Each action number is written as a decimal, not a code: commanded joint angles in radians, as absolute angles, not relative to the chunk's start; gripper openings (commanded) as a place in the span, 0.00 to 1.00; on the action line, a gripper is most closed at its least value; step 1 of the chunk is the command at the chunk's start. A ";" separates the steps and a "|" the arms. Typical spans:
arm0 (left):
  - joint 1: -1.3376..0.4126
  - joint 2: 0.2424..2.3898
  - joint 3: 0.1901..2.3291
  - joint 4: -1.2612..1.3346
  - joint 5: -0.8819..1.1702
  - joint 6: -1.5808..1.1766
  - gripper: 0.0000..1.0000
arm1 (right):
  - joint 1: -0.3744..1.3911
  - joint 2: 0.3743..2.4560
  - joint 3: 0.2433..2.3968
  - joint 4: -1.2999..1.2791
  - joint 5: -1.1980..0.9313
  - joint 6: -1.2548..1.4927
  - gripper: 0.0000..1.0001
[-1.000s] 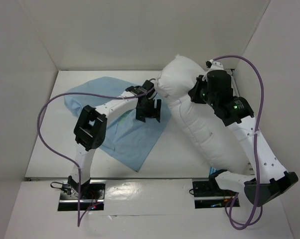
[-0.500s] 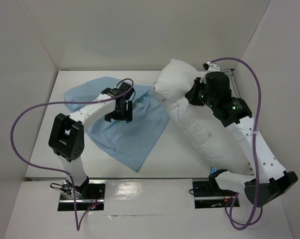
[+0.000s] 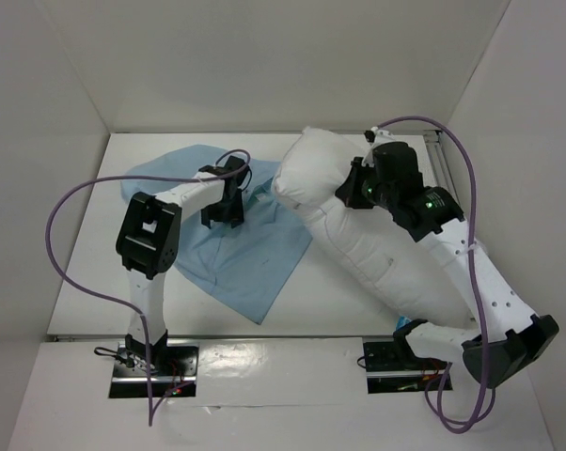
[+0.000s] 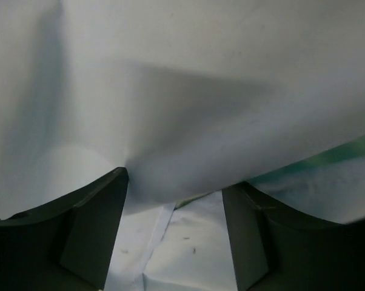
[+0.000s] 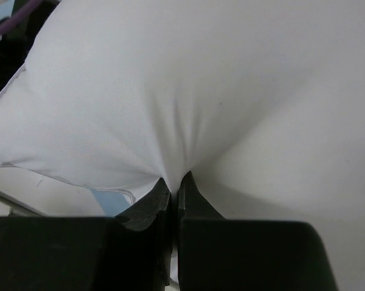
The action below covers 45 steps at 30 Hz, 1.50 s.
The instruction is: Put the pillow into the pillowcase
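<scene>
1. Closest to me, the pillow's point(image 3: 386, 263) near end sits well to the right of the pillowcase point(image 3: 250, 268), down by the right arm's base. From there it runs diagonally away, angling back toward the pillowcase.
2. The pillowcase lies spread on the white table point(image 3: 86, 282), light-blue side up, with one corner pointing at the near edge.
3. A bit further in, the left gripper point(image 3: 225, 209) hangs over the pillowcase's far half, pointing down. In its own camera point(image 4: 173, 200) the jaws stand wide apart. Pale blue cloth bulges up right in front of them and dips into the gap. A sliver of sea-green peeks out at a fold on the right. Nothing looks pinched there.
4. Further back, just right of the pillowcase's far right corner, the right gripper point(image 3: 351, 188) is on the pillow's upper side. Its jaws point(image 5: 173, 188) are squeezed together on a pinch of the white cover, with wrinkles fanning out from it.
5. Farthest out, the pillow's plump far end pokes over the pillowcase's far right edge.
</scene>
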State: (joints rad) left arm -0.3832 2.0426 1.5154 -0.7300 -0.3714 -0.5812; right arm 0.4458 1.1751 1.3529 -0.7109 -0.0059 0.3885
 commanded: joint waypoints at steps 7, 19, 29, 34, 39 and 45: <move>-0.310 2.048 1.598 -0.726 -0.255 -0.545 0.15 | 0.540 1.170 1.316 -0.657 -0.034 0.382 0.00; -0.224 1.913 1.620 -0.770 -0.080 -0.497 0.00 | 0.831 1.270 1.188 -0.571 -0.084 0.313 0.00; -0.195 1.781 1.629 -0.822 0.046 -0.449 0.00 | 1.014 1.374 1.224 -0.693 0.040 0.362 0.77; -0.186 1.726 1.620 -0.842 0.064 -0.449 0.00 | 1.014 1.420 1.402 -0.771 0.078 0.353 0.86; -0.186 1.689 1.600 -0.851 0.089 -0.449 0.00 | 0.980 1.583 1.647 -0.947 0.207 0.463 0.97; -0.186 1.689 1.600 -0.851 0.113 -0.459 0.00 | 0.959 1.790 1.666 -0.942 0.290 0.607 0.93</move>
State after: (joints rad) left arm -0.1917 1.7210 1.5970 -0.8379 0.0757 -0.4702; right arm 0.9596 1.7130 1.6863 -0.8627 0.2131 0.5095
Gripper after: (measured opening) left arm 0.029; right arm 0.969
